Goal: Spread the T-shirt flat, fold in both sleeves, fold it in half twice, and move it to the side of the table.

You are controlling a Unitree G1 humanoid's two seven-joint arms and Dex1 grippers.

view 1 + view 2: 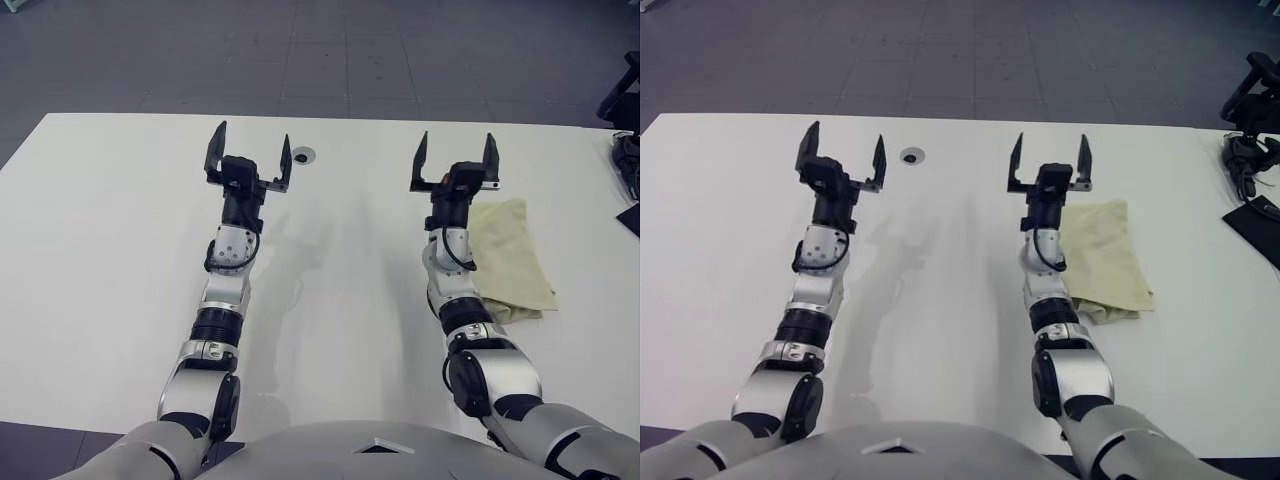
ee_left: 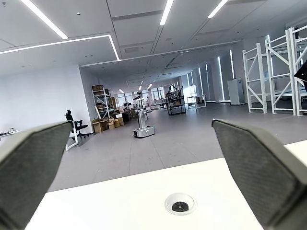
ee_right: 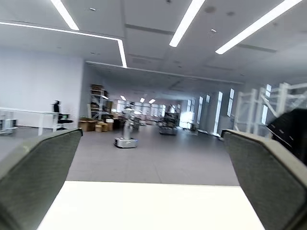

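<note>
The T-shirt [image 1: 510, 255] lies as a compact, pale yellow folded packet on the right side of the table [image 1: 100, 220], so the fold looks done and the placing is all but finished. The right arm runs just beside its left edge, and the right gripper [image 1: 456, 148] is held past it with the fingers spread wide, holding nothing. The left gripper [image 1: 253, 140] is equally wide and empty, well apart on the left, near a round cable port [image 1: 302, 155]. To finish cleanly, I'd lift the right forearm straight up rather than sweep sideways, so that it doesn't catch the top layer.
</note>
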